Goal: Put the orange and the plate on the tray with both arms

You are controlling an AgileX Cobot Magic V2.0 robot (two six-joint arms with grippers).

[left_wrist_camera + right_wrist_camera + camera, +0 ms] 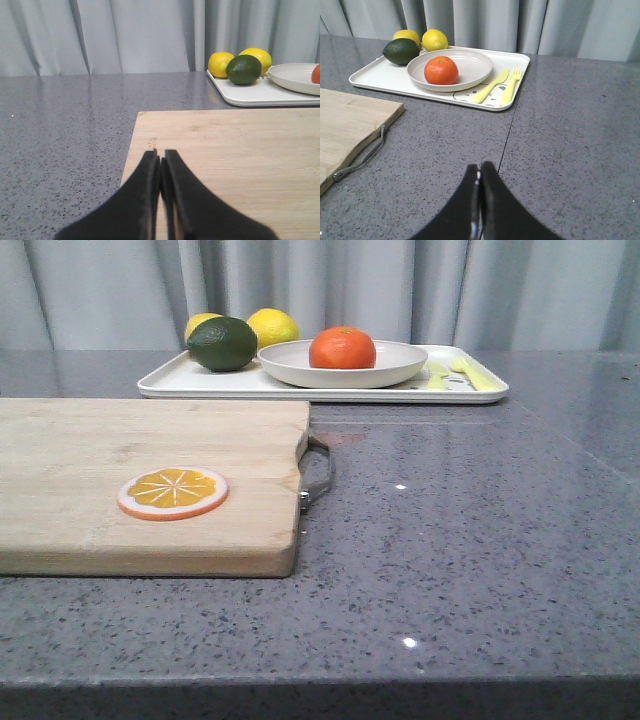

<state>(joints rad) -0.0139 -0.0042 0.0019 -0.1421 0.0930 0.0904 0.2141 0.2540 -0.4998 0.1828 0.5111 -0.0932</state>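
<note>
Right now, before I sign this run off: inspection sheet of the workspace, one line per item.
Surface: grey speckled countertop, no spills seen.
Job's things: orange sits in the plate; plate rests on the tray at the far side.
Clutter: two lemons and a dark green avocado on the tray beside the plate; yellow fork and knife on the tray; wooden cutting board with a metal handle, an orange slice disc lying on it.
Grippers: left gripper shut, empty, above the board; right gripper shut, empty, above bare counter.
Cables: nothing seen.
Surroundings: grey curtain behind the counter.
</note>
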